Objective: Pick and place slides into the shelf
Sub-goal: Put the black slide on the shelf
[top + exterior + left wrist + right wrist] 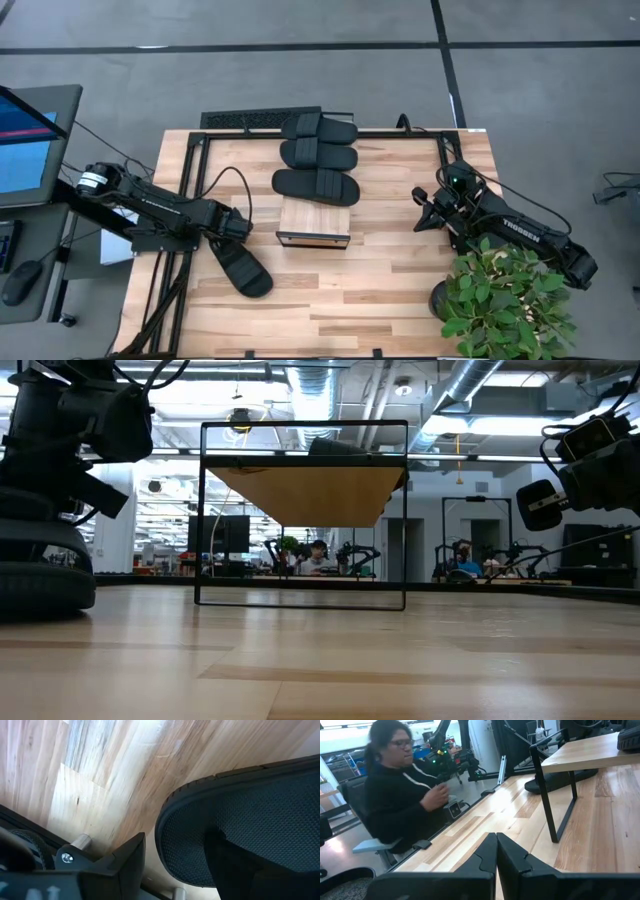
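One black slide [241, 266] lies on the table left of the shelf [313, 224]. My left gripper [232, 226] points down over its far end, open. In the left wrist view one finger [122, 862] stands outside the slide's rounded end rim [165, 820] and the other [250, 870] over the footbed. Three more slides [317, 185] [318, 154] [320, 127] lie side by side in a row running back from the shelf's top. The low view shows one dark slide [335, 447] on the shelf's top. My right gripper [496, 855] hangs shut and level at the table's right [422, 212]. My left gripper comes at the slide's end from above, with the rim between its open fingers. I cannot tell whether either finger touches the slide. The slide lies flat on the table.
A potted plant [505, 300] stands at the near right corner, beside my right arm. A thin black frame [200, 160] runs around the table's far part. A monitor [30, 140] stands off the left edge. A seated person [400, 795] shows beyond the table.
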Robot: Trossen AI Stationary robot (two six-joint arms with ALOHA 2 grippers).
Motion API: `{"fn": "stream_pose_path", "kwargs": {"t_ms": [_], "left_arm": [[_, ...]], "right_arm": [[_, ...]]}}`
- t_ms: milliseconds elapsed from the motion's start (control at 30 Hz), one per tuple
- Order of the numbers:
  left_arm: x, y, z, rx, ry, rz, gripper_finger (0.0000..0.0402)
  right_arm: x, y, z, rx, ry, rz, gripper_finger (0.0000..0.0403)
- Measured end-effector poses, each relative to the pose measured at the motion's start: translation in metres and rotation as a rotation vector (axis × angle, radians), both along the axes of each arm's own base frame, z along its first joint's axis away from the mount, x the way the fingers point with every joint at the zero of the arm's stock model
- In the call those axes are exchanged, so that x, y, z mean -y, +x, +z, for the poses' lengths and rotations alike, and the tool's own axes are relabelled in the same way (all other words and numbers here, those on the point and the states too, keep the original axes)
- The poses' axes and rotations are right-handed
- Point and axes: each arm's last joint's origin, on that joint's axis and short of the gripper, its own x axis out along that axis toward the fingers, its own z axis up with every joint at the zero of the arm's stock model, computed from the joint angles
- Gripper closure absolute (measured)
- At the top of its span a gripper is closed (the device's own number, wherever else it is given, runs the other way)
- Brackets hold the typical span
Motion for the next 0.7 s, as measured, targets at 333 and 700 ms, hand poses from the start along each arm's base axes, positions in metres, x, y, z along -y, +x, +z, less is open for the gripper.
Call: {"fn": "stream_pose_path", "kwargs": {"t_ms": [333, 700], "left_arm": [[-0.0002, -0.0011, 0.0002, -0.008, 0.008, 0.034, 0.0210], [-0.0004, -0.0017, 0.0003, -0.014, 0.013, 0.045, 0.0210]], "right_arm": [[0.0000, 0.0000, 0.0000, 0.000, 0.000, 0.000, 0.0403], [0.0000, 0.0000, 0.0000, 0.000, 0.000, 0.000, 0.0403]]}}
